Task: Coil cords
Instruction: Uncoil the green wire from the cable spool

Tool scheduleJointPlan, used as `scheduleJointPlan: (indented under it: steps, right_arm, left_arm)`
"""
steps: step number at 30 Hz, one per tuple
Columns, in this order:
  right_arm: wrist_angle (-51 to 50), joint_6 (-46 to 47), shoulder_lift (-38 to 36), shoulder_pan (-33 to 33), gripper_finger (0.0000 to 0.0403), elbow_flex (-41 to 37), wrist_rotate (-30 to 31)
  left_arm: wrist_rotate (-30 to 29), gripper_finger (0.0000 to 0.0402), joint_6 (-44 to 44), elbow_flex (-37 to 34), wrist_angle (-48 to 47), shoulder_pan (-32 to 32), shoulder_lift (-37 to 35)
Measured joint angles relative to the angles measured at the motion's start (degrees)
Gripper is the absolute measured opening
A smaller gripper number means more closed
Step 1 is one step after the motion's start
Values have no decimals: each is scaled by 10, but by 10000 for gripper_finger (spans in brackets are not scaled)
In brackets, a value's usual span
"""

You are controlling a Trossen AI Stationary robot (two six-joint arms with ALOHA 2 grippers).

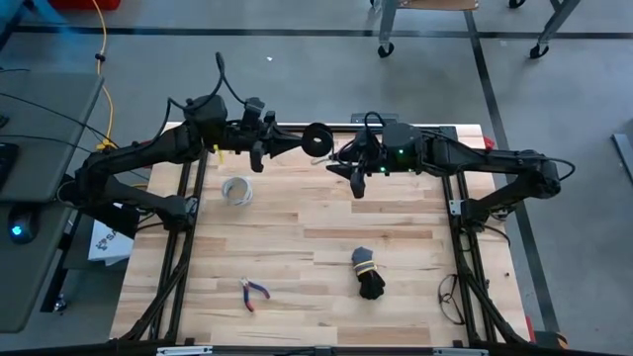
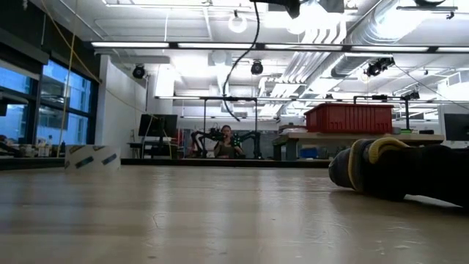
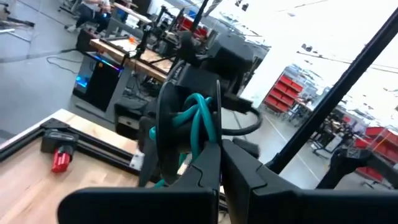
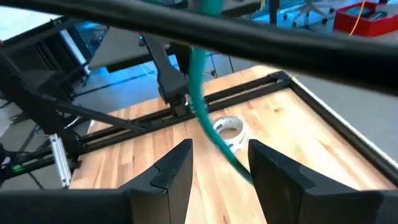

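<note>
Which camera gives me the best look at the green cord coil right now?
The left wrist view: the green cord coil sits mid-frame, held by the shut left gripper. The high view shows it only as a small dark ring. The right wrist view catches just its green tail between the open right gripper's fingers. The low view misses it.

Low view: my table point(image 2: 183, 220), nearly bare.
I see a black bundle point(image 2: 403, 170) with yellow tie point(image 2: 381, 149) at 3 o'clock, a person point(image 2: 226, 141) far behind.
</note>
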Motion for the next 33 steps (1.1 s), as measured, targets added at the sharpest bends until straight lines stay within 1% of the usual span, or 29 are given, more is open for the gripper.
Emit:
scheduleJointPlan:
  steps: [6,9,12,17,18,20,23,25,27,30,33]
  right_arm:
    - [-1,-15,6,0,149,0,29]
    - [1,-24,6,-2,139,0,46]
    - [1,-39,5,-2,107,0,48]
    - [1,-53,3,-1,19,0,34]
    - [2,-61,3,1,10,0,31]
    - [3,-65,3,5,9,4,30]
    - [-12,-82,4,12,4,38,32]
    - [-27,-100,2,16,3,73,44]
    - [-51,-118,1,13,2,106,48]
    - [-82,-121,4,-8,2,140,45]
    - [-98,-136,7,-29,1,157,27]
  left_arm:
    - [1,0,-5,0,2,0,-6]
    - [1,0,-4,0,2,4,-16]
    - [-2,0,-5,0,-2,13,-28]
    - [-2,0,-5,0,-9,22,-38]
    - [-2,0,-3,0,-17,22,-38]
    - [0,0,6,0,-43,22,-38]
    - [3,0,0,0,-96,22,-38]
    - [22,0,-23,0,-122,22,-38]
    - [58,0,-50,0,-119,22,-37]
    - [115,0,-108,0,-83,22,-36]
    - [155,0,-180,0,-17,18,-36]
